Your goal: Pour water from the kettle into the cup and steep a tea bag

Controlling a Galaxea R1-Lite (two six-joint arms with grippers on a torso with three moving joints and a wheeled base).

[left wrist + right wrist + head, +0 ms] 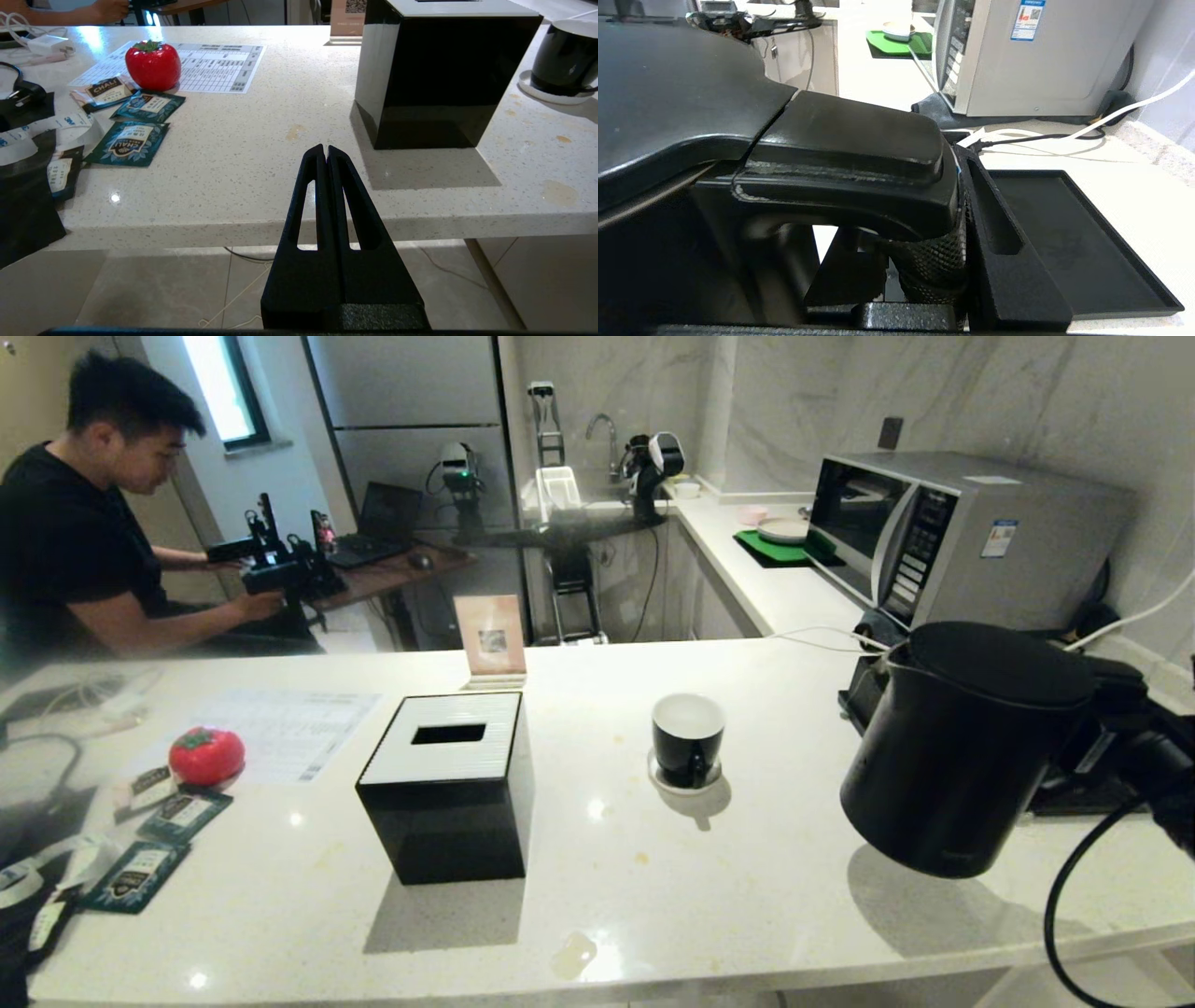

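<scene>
A: Right, checking right gripper (924,261) first.
B: Clamping on the loop handle of the kettle (962,747), fingers (1008,261) pressing the handle from both sides. Holding kettle up off the surface (653,896), tilting a bit, spout pointing toward the cup (688,739). Casting a shadow on the surface underneath.
A: Noting cup position.
B: Sitting upright on its small white saucer (686,782), mid-surface, well apart from the kettle, to the kettle's left in the head view. White inside, contents not readable.
A: Checking left gripper (325,151).
B: Pressing fingers fully together, holding nothing. Held level at the surface's front edge, above the height of the top, pointing toward the black tissue box (448,784).
A: Locating tea bag.
B: Not spotting a loose grey-green pouch for sure. Seeing only teal labelled packets (128,142) lying flat at the left end, just beside a red tomato-shaped thing (153,65) sitting on a printed sheet (210,67).
A: Listing the rest.
B: Black tray (1083,242) lying on the surface behind the kettle, microwave (943,537) standing behind that. Person in black (84,523) sitting at a desk in the back left, hands on equipment.
</scene>
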